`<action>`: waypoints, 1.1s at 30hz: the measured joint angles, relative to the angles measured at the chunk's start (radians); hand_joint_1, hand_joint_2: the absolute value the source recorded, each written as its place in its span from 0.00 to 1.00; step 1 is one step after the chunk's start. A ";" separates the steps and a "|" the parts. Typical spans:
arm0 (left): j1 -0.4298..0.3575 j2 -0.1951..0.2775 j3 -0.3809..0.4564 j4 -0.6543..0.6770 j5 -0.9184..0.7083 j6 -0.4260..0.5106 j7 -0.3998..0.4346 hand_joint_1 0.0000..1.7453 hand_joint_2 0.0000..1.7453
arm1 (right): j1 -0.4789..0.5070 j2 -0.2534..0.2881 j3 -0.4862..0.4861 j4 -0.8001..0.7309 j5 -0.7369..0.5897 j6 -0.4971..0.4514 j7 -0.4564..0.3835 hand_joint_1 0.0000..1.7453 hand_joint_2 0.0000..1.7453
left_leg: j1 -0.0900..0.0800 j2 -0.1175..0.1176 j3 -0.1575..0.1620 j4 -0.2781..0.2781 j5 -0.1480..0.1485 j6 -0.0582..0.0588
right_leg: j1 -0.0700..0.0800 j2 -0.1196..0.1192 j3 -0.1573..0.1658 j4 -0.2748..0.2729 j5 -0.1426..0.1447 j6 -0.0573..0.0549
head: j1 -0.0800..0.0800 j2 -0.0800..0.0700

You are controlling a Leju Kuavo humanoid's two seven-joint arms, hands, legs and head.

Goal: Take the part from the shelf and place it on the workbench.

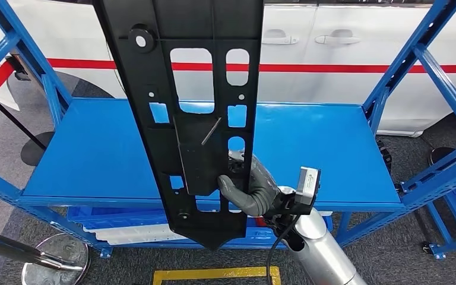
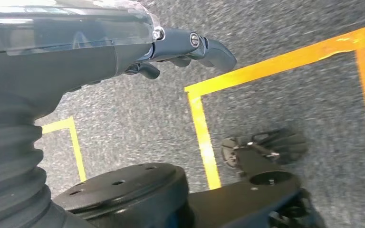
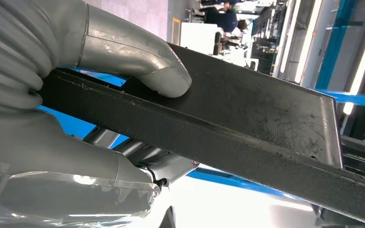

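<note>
Right robot hand (image 1: 250, 185) grips the long black plastic panel (image 1: 193, 113) near its lower end: in the right wrist view the thick grey thumb (image 3: 138, 59) presses flat on one face of the panel (image 3: 247, 118) while the rest of the robot hand (image 3: 52, 118) closes against the opposite side, so the part is clamped between them. The panel is a flat, elongated piece with a raised rim along its edge, pierced by several rounded rectangular cut-outs and small holes, with a round boss near its upper left and a tapered point at its bottom end. It stands nearly upright, rising from the right robot hand past the top of the head view. It hangs in front of the blue metal shelf (image 1: 332, 148), above that shelf's flat blue surface and apart from it, its pointed tip dropping below the shelf's front edge. Behind the shelf stands a white car with a red stripe (image 1: 344, 59).

The left robot hand (image 2: 180, 50) hangs over grey carpet marked with yellow tape lines (image 2: 204, 137); its dark fingers are loosely curled and hold nothing.
</note>
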 joint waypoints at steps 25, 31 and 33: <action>0.010 -0.001 0.001 0.000 -0.015 -0.005 0.033 0.00 1.00 | 0.005 0.013 -0.030 -0.028 0.010 0.023 0.002 1.00 1.00 | -0.006 0.001 0.134 -0.015 -0.100 -0.005 | 0.011 -0.006 0.010 -0.257 0.212 -0.013 | 0.000 0.000; 0.013 -0.001 0.001 0.000 -0.016 -0.009 0.035 0.00 1.00 | 0.011 0.013 -0.040 -0.027 0.010 0.031 0.002 1.00 1.00 | -0.004 0.006 0.032 -0.010 -0.021 0.005 | 0.002 -0.003 -0.031 0.011 0.052 0.007 | 0.000 0.000; 0.014 -0.001 0.001 0.000 -0.018 -0.011 0.036 0.00 1.00 | 0.011 0.013 -0.042 -0.027 0.010 0.032 0.002 1.00 1.00 | -0.004 0.006 0.000 -0.004 0.001 -0.001 | 0.001 -0.003 0.058 -0.077 0.101 0.002 | 0.000 0.000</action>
